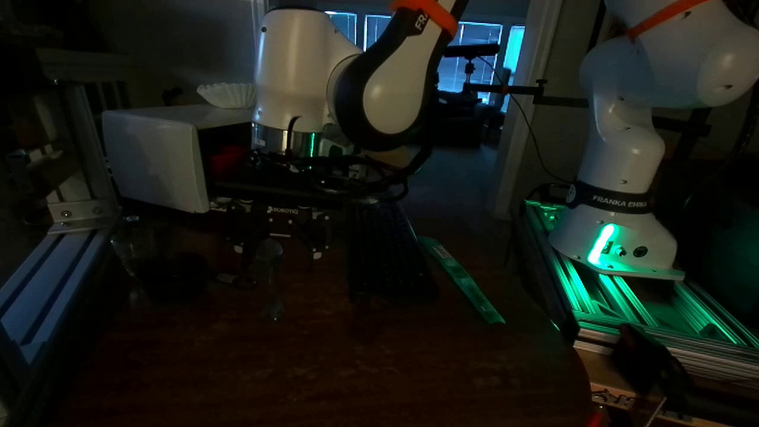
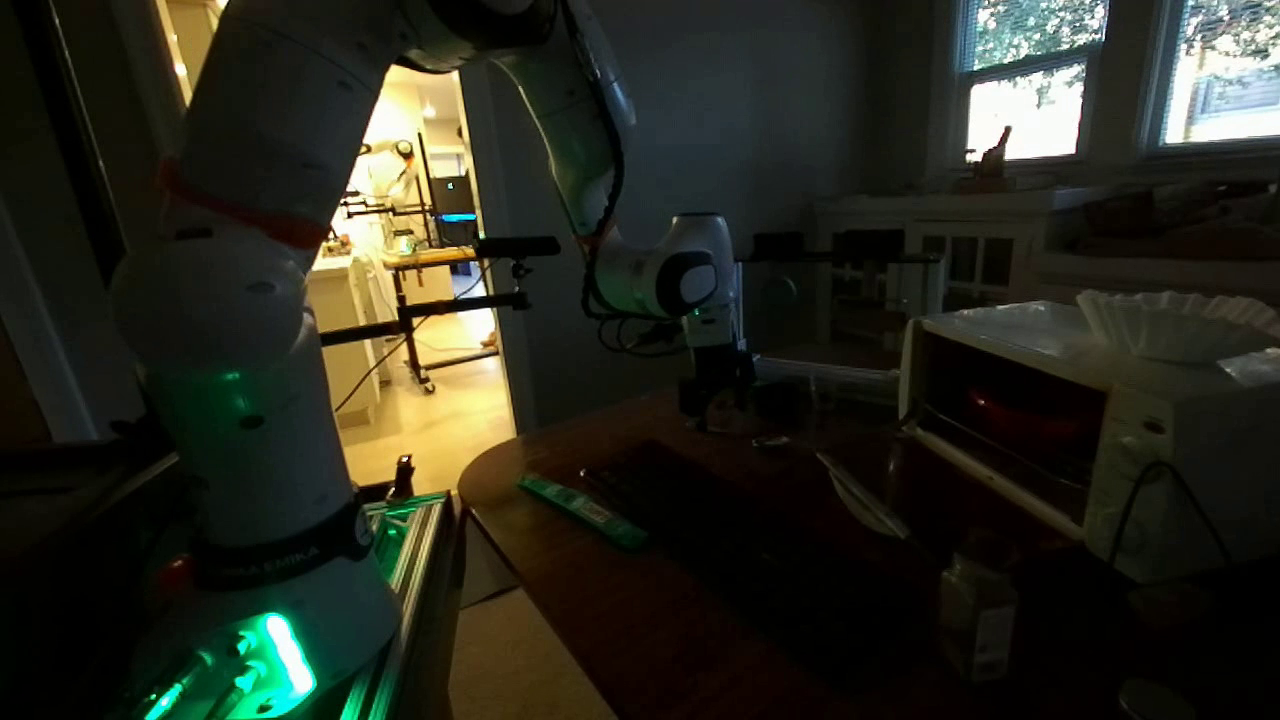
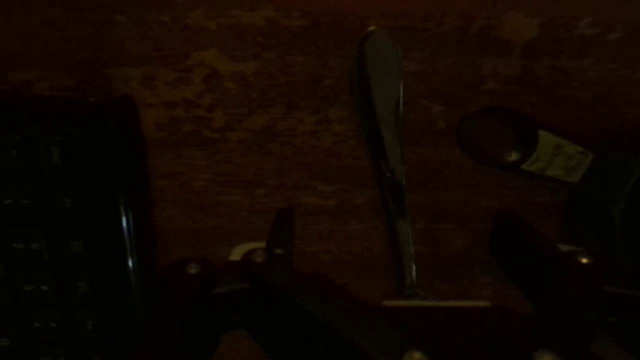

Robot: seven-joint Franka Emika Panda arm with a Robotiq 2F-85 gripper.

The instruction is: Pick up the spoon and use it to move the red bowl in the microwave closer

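Gripper (image 3: 394, 219) astride spoon (image 3: 394, 165) lengthwise — handle (image 3: 384, 80) toward wrist view's top

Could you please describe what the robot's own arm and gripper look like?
The arm is white with rounded segments, orange-red rings, looping black cables, and a black band reading FRANKA EMIKA above a glowing green light. The gripper is dark, with two jointed fingers.

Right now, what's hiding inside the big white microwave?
A red bowl, seen dimly, sits inside the microwave. It covers whatever may be behind or under it, and the rest in there is too dark to tell.
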